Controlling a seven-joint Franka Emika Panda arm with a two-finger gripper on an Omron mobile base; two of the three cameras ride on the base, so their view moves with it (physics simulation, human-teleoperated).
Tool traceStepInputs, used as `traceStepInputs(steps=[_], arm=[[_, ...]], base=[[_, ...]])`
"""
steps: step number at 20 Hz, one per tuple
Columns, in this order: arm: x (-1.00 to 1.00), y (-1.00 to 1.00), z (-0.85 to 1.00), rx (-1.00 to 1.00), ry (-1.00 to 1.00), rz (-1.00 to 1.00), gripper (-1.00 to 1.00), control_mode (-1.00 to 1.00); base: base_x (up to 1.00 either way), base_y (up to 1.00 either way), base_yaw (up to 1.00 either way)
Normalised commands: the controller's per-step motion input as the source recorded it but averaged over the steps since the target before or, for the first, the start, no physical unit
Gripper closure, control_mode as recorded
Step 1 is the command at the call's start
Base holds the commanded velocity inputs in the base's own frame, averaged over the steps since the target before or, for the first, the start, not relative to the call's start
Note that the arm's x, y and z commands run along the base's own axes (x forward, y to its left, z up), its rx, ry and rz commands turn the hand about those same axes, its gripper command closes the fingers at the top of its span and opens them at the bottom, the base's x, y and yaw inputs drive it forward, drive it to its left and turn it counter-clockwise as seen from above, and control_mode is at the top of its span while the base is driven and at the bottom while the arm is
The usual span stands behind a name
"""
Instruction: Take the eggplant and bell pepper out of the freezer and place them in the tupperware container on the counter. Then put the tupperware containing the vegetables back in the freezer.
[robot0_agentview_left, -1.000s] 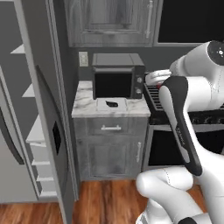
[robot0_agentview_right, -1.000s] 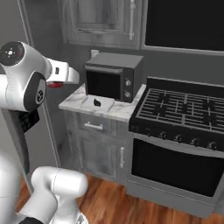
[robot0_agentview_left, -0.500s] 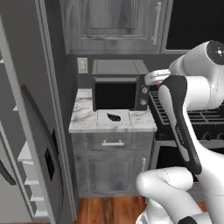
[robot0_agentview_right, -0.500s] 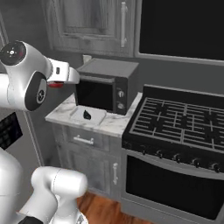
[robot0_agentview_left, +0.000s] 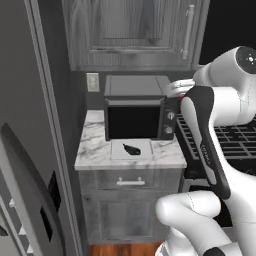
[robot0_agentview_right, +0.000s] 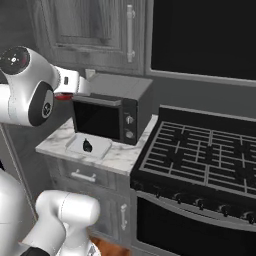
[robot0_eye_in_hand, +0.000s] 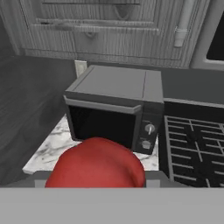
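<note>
The freezer (robot0_agentview_left: 30, 150) stands at the left, its door open. Beside it the marble worktop (robot0_agentview_left: 90, 150) carries a black microwave (robot0_agentview_left: 137, 115), and just in front of that lies the tupperware container (robot0_agentview_left: 117, 150) with the eggplant (robot0_agentview_left: 132, 149) inside. Still short of the worktop, the fingers are closed on the red bell pepper (robot0_eye_in_hand: 98, 166), which bulges between them.
</note>
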Motion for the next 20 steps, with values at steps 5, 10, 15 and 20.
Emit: traceStepInputs(steps=[5, 10, 15, 20], arm=[[0.00, 0.00, 0.00, 0.00, 0.00, 0.00, 1.00, 1.00], [0.00, 0.00, 0.00, 0.00, 0.00, 0.00, 1.00, 1.00], [0.00, 0.00, 0.00, 0.00, 0.00, 0.00, 1.00, 1.00], [0.04, 0.04, -0.10, 0.00, 0.01, 0.00, 1.00, -1.00]], base=[[0.48, 0.00, 0.00], [0.52, 0.05, 0.00], [0.48, 0.13, 0.00], [0.23, 0.14, 0.00]])
